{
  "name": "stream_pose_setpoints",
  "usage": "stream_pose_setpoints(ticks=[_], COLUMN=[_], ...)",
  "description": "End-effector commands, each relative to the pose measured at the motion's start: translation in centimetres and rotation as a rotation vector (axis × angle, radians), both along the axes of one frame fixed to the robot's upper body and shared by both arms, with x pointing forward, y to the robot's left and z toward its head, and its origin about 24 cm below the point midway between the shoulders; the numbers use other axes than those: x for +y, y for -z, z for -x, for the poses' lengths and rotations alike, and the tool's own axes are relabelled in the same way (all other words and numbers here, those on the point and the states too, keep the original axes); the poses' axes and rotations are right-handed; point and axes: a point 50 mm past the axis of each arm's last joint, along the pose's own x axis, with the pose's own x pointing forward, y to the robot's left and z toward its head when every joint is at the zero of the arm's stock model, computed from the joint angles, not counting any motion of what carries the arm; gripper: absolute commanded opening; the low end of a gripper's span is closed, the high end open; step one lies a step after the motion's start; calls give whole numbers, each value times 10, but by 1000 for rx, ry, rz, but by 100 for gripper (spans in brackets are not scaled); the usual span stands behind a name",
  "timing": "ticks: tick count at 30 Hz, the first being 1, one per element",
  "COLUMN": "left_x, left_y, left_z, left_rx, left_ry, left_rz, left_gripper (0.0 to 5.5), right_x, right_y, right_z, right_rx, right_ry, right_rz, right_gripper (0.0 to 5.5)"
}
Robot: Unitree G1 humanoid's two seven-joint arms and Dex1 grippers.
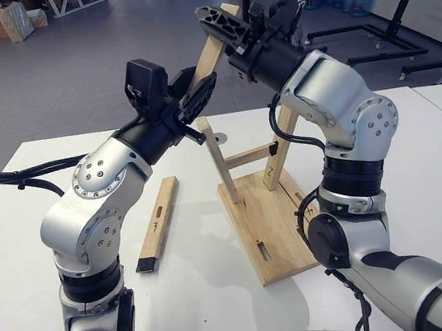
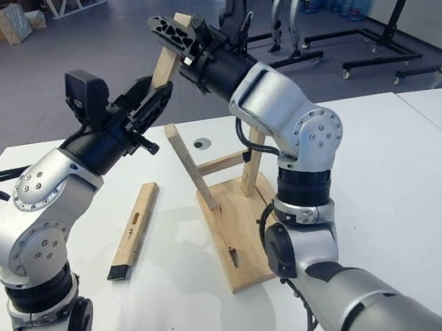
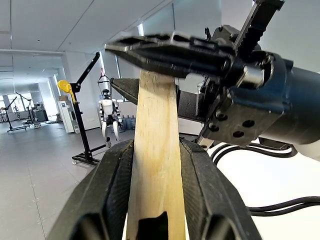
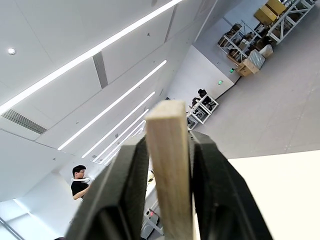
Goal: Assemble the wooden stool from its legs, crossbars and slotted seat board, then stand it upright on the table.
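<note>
Counting four legs (image 1: 219, 162), one crossbar (image 1: 249, 156)

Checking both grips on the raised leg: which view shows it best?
Left wrist view: the leg runs from the left gripper up into the right gripper. The eye views show it partly covered by grippers; the right wrist view, its clamped end.

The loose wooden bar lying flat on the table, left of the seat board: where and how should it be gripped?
Grip the loose bar near its middle, across its narrow width, coming straight down from above. It lies flat with both long edges free and sits apart from the seat board, so the fingers can likely close on those edges unobstructed.
</note>
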Motion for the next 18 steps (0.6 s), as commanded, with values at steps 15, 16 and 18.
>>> stream_pose_setpoints(ticks=[15, 16, 18], left_x=[6, 10, 19], left_y=[11, 9, 5], left_z=[4, 3, 3], left_rx=[89, 89, 82], left_ry=[22, 11, -19], left_rz=[14, 11, 0], left_gripper=[247, 259, 286], right_x=[-6, -7, -11], right_y=[12, 12, 12], right_z=[0, -1, -4], right_rx=[-15, -16, -21], right_ry=[53, 61, 74], right_rz=[90, 96, 103], right_gripper=[40, 40, 40])
